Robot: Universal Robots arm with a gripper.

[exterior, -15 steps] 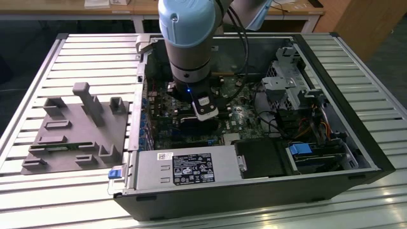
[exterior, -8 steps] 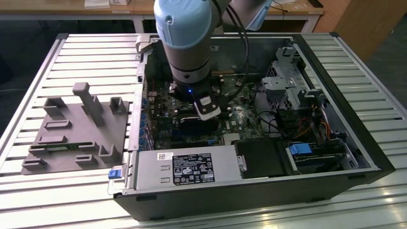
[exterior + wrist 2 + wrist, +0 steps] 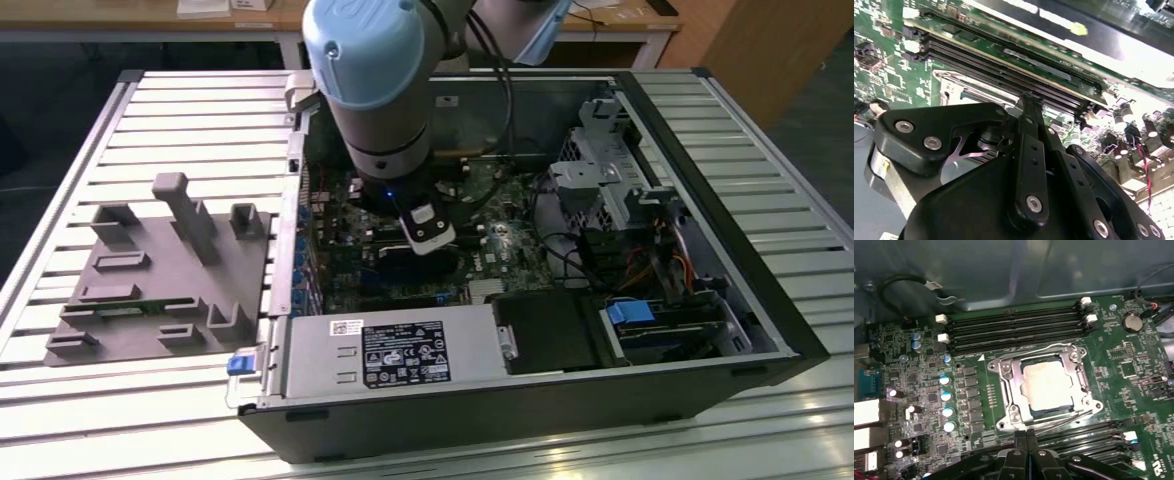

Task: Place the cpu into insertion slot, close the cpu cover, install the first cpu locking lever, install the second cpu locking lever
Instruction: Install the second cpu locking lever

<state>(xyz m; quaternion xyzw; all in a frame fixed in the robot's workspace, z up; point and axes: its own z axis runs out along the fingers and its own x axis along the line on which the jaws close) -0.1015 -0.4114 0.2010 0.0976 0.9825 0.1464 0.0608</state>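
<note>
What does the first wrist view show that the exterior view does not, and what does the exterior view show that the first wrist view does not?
First wrist view: the cpu sits in the insertion slot, with the cpu cover closed around it; the gripper is shut beside the socket. Exterior view: the open computer case, the grey fixture and the slatted table. Both: the green motherboard.

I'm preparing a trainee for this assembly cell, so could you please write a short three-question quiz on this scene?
1. True or false: the dull silver-grey square cpu lies on the floor.
2. The thin silver metal cpu cover frame is: A) flat around the cpu; B) standing upright; C) removed.
3. Fill in: the black gripper has its fingers ___ (open or shut).
Key: 1 false; 2 A; 3 shut.
</note>
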